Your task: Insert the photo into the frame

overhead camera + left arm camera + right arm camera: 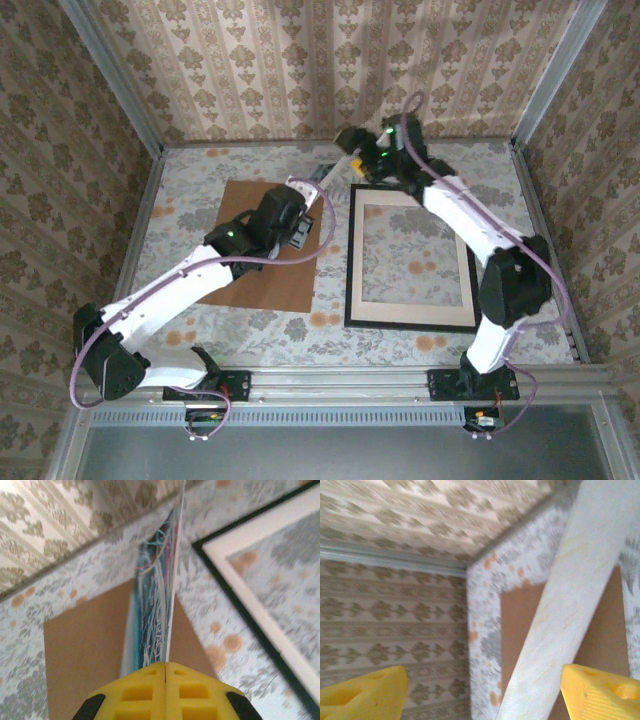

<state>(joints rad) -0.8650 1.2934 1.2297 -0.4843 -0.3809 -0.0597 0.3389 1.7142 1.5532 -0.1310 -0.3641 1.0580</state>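
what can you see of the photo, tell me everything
The photo is a thin, flat print held up on edge in the air. One face shows blue, teal and white swirls with red lines. The other face is plain cream. The left gripper is shut on one edge, holding it over the brown backing board, left of the frame. The right gripper is open with the sheet between its fingers; whether a finger touches it is unclear.

top: overhead, far, looking down | wrists: close, both see brown board [85, 650]
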